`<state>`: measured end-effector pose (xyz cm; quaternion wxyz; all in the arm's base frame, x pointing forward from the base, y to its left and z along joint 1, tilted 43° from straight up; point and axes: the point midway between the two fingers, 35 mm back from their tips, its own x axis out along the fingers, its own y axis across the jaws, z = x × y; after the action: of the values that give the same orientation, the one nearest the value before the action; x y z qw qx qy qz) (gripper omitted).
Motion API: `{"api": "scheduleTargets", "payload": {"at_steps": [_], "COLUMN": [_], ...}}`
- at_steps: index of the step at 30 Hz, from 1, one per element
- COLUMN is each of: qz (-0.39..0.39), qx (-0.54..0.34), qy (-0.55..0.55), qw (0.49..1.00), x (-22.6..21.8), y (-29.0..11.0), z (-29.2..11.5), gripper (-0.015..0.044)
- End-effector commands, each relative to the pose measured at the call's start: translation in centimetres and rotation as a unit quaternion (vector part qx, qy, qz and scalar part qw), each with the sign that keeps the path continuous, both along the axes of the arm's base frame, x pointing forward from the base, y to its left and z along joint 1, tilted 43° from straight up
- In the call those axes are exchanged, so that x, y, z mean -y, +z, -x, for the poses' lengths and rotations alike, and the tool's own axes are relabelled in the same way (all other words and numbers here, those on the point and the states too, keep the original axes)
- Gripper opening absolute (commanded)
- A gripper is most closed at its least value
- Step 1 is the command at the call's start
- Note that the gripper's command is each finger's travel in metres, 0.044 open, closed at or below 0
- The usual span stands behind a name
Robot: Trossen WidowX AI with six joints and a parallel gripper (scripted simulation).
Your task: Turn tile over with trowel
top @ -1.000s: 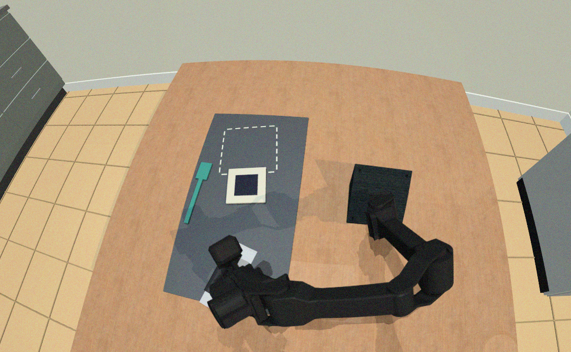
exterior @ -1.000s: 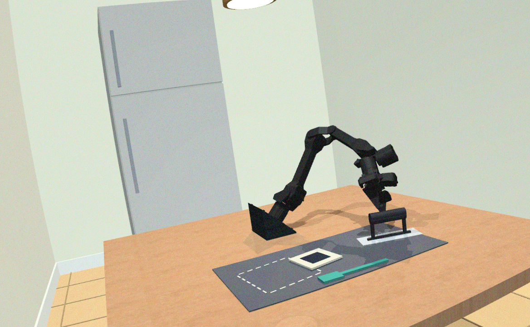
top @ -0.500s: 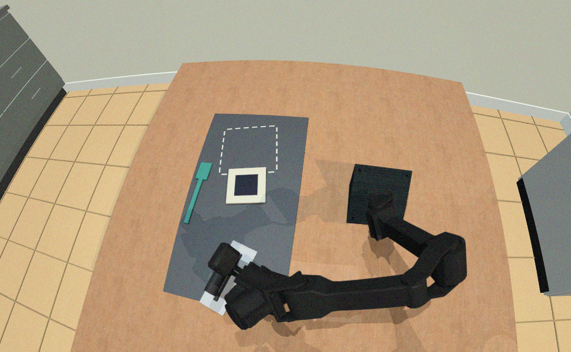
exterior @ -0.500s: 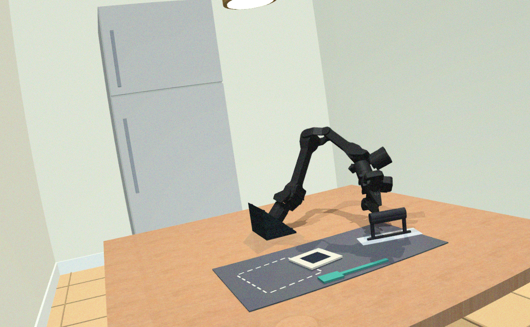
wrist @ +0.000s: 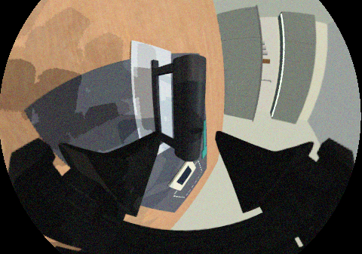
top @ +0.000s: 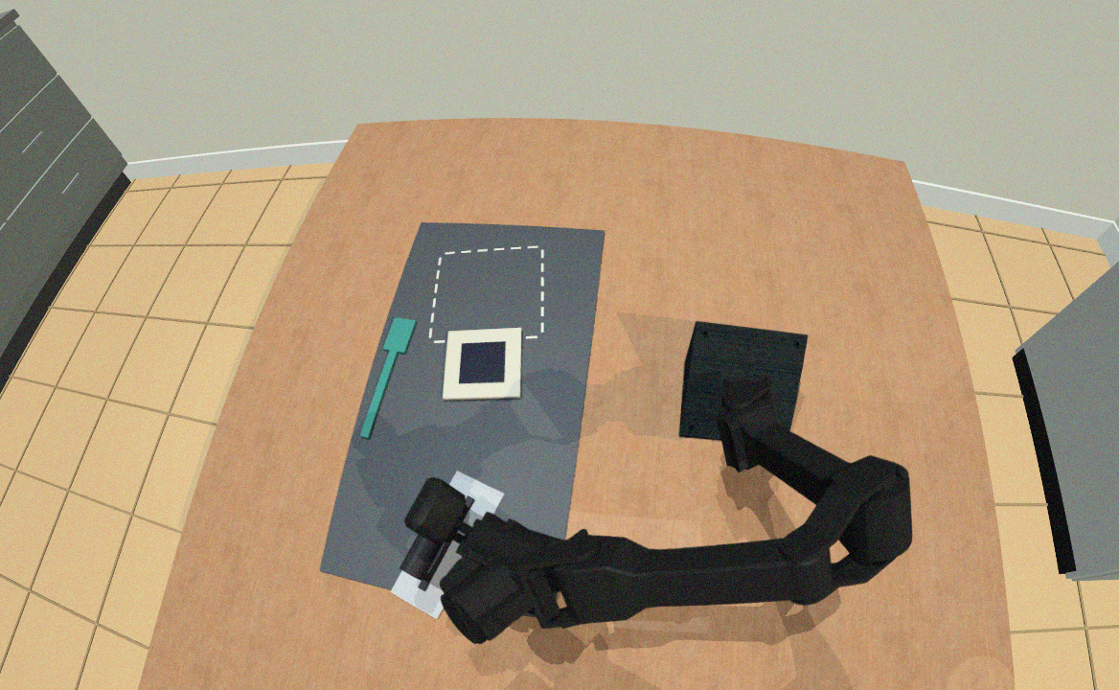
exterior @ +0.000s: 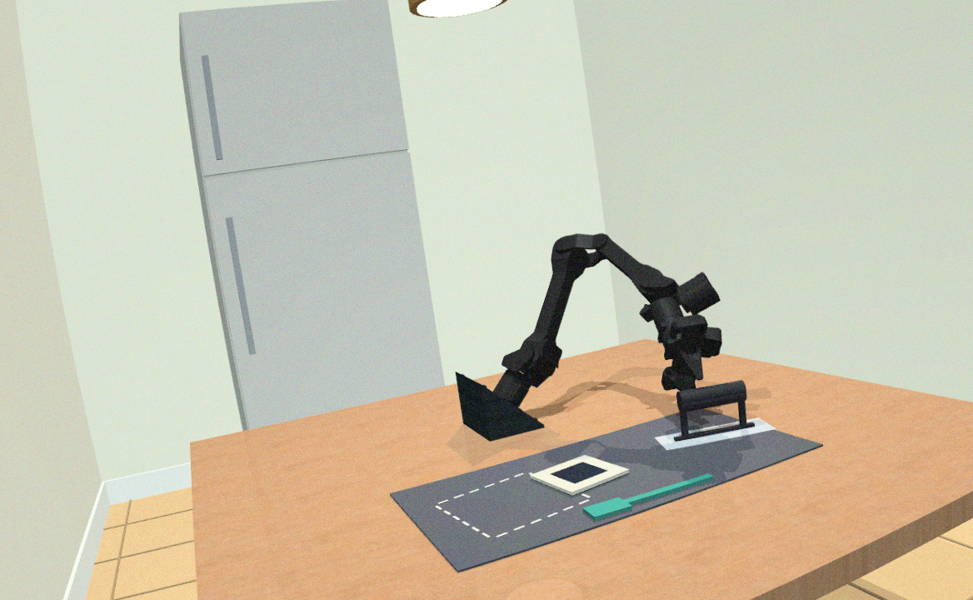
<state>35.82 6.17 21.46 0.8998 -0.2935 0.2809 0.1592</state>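
Gripper (exterior: 687,384) hovered with jaws apart beside the black-handled float (exterior: 711,396), holding nothing

The small trowel here appeared to be the black-handled float, standing on its pale blade (top: 488,493) at the near end of the grey mat (top: 565,257), its bar handle upright between two posts. The wrist view showed the two fingers spread either side of that handle, not touching it. The tile (top: 482,363) lay flat on the mat with its dark marked square up, overlapping the near edge of the dashed outline (top: 490,250). A teal spatula (top: 387,378) lay along the mat's left edge, just beside the tile
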Motion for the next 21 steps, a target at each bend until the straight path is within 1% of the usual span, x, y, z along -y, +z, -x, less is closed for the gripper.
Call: {"api": "scheduleTargets", "payload": {"at_steps": [1, 21], "qz": [0.004, 0.004], "qx": [0.0, 0.001], "qy": [0.001, 0.001], "qw": [1.0, 1.0], "x": [0.0, -0.4], "y": [-0.4, -2.3], "z": [-0.6, -3.2], "gripper": [0.03, 0.03]}}
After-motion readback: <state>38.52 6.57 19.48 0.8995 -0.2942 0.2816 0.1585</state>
